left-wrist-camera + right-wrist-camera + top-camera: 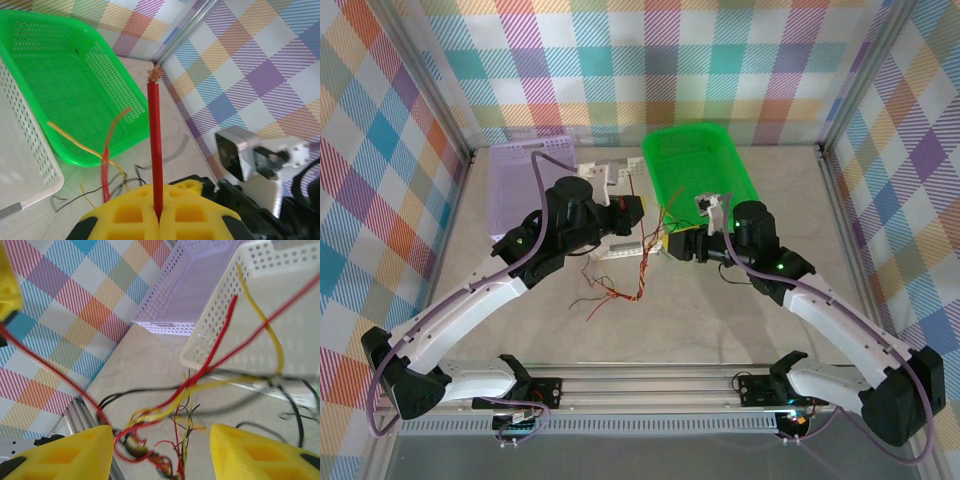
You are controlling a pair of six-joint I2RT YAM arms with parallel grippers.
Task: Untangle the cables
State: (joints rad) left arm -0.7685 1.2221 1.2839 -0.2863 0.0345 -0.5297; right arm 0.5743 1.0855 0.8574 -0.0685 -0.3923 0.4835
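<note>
The cables (625,285) are thin red, black and yellow wires hanging tangled above the table between the two arms. My left gripper (159,217) is shut on one red cable (154,130), whose frayed end sticks straight up out of the yellow fingers. In the top view the left gripper (638,212) hovers above the tangle. My right gripper (161,431) stands open just over the cables (175,400), which run loosely across the gap between its yellow fingers (70,455). From above, the right gripper (666,246) sits at the tangle's right side.
A green basket (700,165) stands at the back right, a lilac basket (515,185) at the back left, and a white basket (280,315) between them, partly under the left arm. The aluminium rail (650,385) runs along the near edge.
</note>
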